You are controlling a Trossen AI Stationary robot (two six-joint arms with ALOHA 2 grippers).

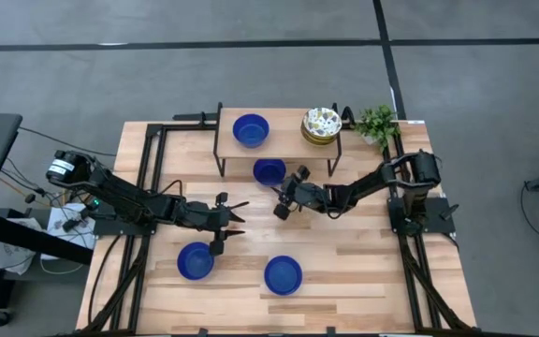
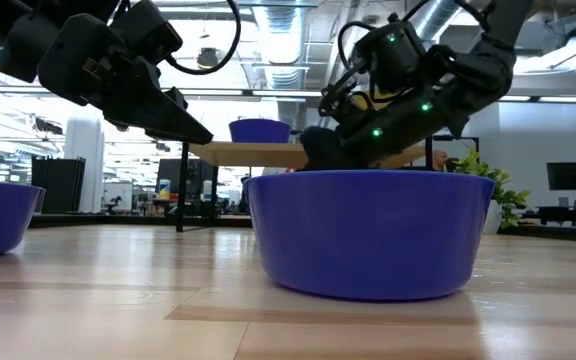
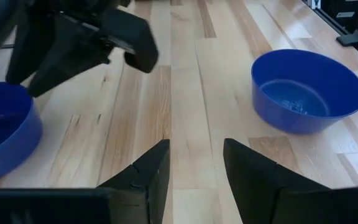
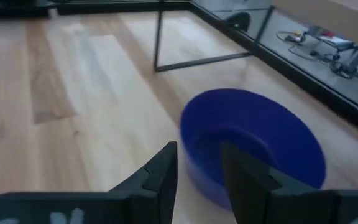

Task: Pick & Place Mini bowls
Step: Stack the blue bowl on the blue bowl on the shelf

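Four cobalt mini bowls show. One sits on the wooden shelf [image 1: 250, 129], one on the table under the shelf's near edge [image 1: 269, 171] [image 4: 253, 149], and two stand near the front [image 1: 196, 260] [image 1: 283, 274]. A stack of cream patterned bowls [image 1: 321, 124] rests on the shelf's right end. My right gripper [image 1: 282, 201] [image 4: 199, 168] is open, hovering just near-right of the bowl under the shelf, with that bowl's rim ahead of its fingertips. My left gripper [image 1: 237, 217] [image 3: 194, 165] is open over bare wood at mid-table, above the near-left bowl.
The shelf [image 1: 279, 140] stands on thin black legs [image 4: 160, 37] at the table's far middle. A small green plant [image 1: 377, 122] sits at its right end. Black rails run along the left and right table edges. Bare wood lies between the two near bowls and the grippers.
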